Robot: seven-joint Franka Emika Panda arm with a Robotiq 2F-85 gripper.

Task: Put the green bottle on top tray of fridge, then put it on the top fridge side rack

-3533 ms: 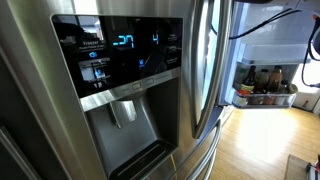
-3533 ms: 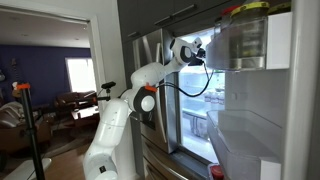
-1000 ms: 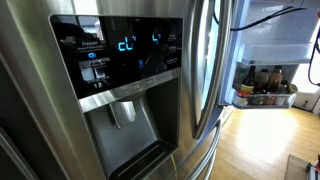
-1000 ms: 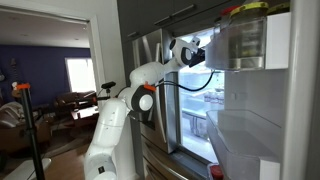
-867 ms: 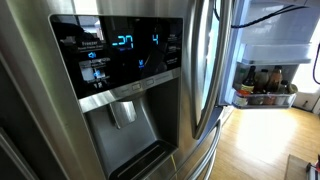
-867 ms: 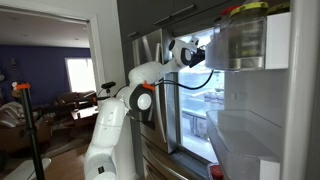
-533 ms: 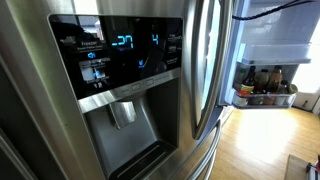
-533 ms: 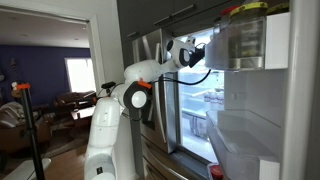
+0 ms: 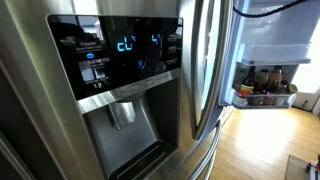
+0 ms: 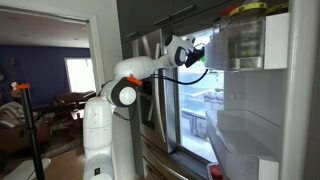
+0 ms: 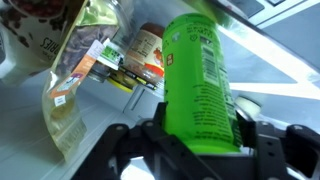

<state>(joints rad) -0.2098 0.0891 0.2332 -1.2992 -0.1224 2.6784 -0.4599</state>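
In the wrist view the green bottle (image 11: 200, 80) fills the middle, bright green with a printed label, held between the black fingers (image 11: 255, 140) of my gripper (image 11: 198, 142), which is shut on it. It hangs over a white shelf inside the fridge (image 9: 60, 110). In an exterior view the white arm (image 10: 135, 72) reaches into the open fridge compartment, with the gripper (image 10: 190, 55) near the top; the bottle cannot be made out there. The stainless fridge door with its blue lit dispenser panel (image 9: 125, 50) fills an exterior view.
On the fridge shelf behind the bottle stand a jar with an orange label (image 11: 148, 48), flat food packets (image 11: 105, 65) and a clear bag of food (image 11: 70, 90). A clear door bin with a yellow-lidded jar (image 10: 245, 35) is close by. Dark bottles (image 9: 268, 82) stand in a bin of the open fridge door.
The arm has drawn back to the left: its elbow has moved left and up, and the gripper has moved slightly left and turned.
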